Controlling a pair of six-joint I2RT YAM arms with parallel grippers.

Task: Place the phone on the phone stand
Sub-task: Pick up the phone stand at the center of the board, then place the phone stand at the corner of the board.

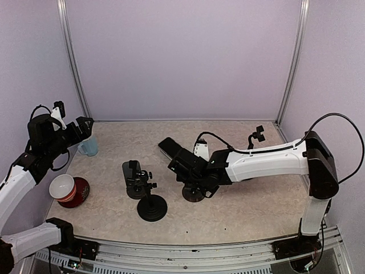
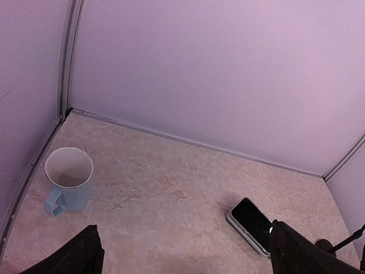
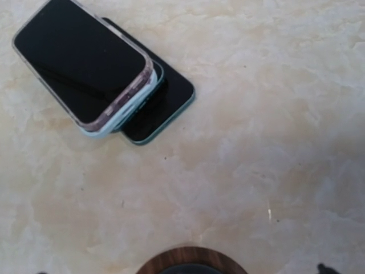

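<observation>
The phone [image 1: 168,146] lies flat on the table behind the middle, dark screen up, in a pale case [image 3: 85,65]. In the right wrist view it rests on top of a second dark phone with a teal rim [image 3: 165,103]. The black phone stand [image 1: 142,185] is upright on its round base [image 1: 152,208], front left of the phone and empty. My right gripper [image 1: 181,165] hovers open just in front of the phone, touching nothing. My left gripper [image 2: 183,228] is open and raised at the far left, with the phone [image 2: 251,222] far ahead by its right finger [image 2: 302,254].
A blue mug [image 1: 88,147] stands at the back left, just below my left gripper [image 1: 84,128]. A red cup with a white inside on a red saucer [image 1: 67,189] sits at the front left. A round brown disc with a dark centre [image 3: 191,261] lies under the right wrist. A small black clamp on a stem [image 1: 258,135] stands at the back right.
</observation>
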